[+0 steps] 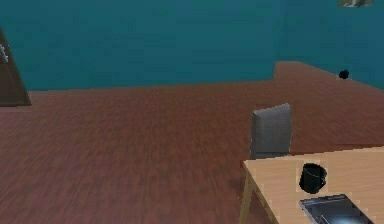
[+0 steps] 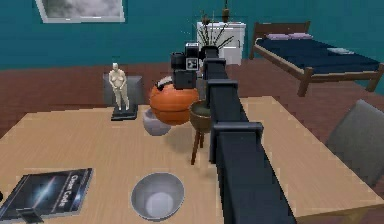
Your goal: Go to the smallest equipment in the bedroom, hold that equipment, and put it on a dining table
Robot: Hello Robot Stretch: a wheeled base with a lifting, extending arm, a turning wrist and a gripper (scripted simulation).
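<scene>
At the centre of the arm side view, a round orange basketball (image 2: 178, 103) lies directly below the thin fingers (image 2: 173, 80) of the dark square arm (image 2: 235, 140), over the pale wooden tabletop (image 2: 90, 150). Whether the fingers grip it cannot be told.

Dark, square-edged arm (image 2: 238, 145) (stepped sections), tipped with two small white squares (image 2: 212, 68) bearing black marks.

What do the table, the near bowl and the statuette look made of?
Table: light wood, matte, faint grain.
Bowl: grey, smooth with a soft sheen, likely metal or glazed ceramic.
Statuette: pale, stone or plaster by its look, on a dark base.
</scene>
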